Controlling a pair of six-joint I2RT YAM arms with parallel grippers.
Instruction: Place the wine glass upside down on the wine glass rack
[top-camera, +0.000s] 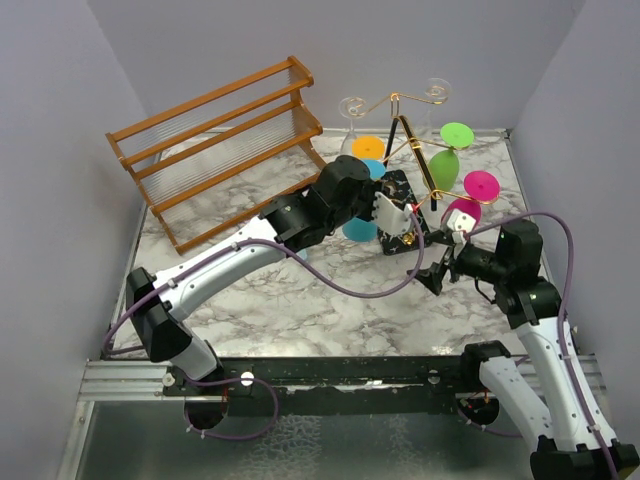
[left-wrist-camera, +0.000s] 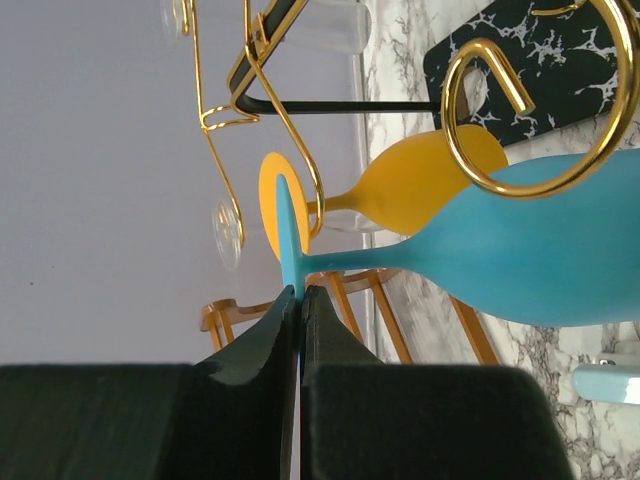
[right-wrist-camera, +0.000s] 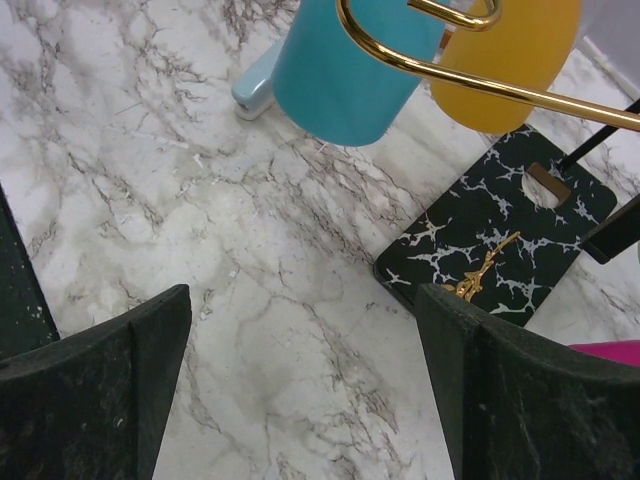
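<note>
My table (top-camera: 260, 320) is white marble veined in grey, boxed in by plain pale lavender walls (top-camera: 60, 120) on three sides. A brown wooden slatted shelf (top-camera: 215, 140) stands at its far left. The light is soft and even; a metal rail (top-camera: 110, 380) lines the near edge

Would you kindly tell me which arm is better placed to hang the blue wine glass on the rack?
The left arm. The left hand is shut on the foot of the blue wine glass, bowl down, by the wine glass rack. The right hand hangs open over the marble table, holding nothing.
</note>
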